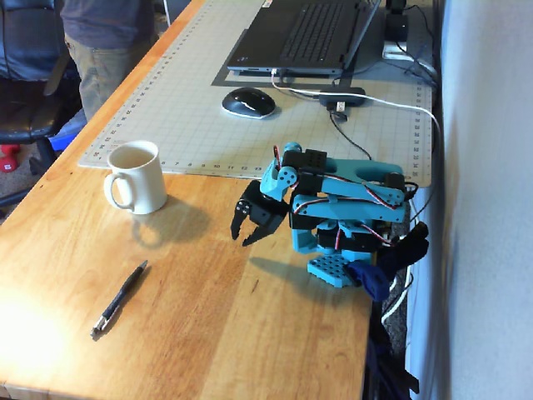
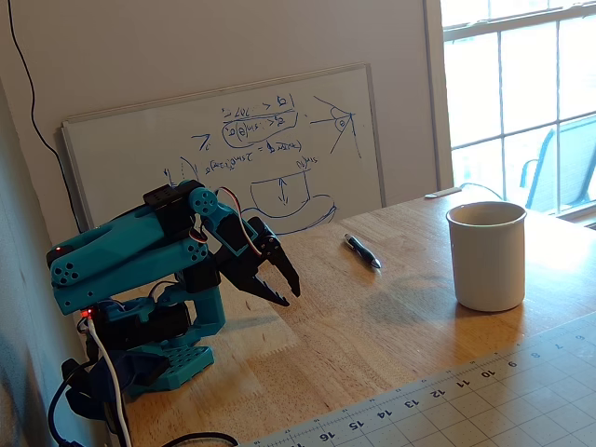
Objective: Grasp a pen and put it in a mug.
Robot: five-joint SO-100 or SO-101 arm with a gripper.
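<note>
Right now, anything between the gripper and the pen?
Nothing. Between the gripper and the pen there is only bare wooden table, seen in both fixed views.

mug handle hidden, laptop cropped

Home office: laptop, mouse, scribbled whiteboard, wooden desk.

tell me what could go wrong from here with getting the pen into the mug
The pen lies flat on the bare wood, so the gripper may slip off it or push it along. The mug is narrow and upright; a tilted pen could catch its rim or nudge it.
</note>
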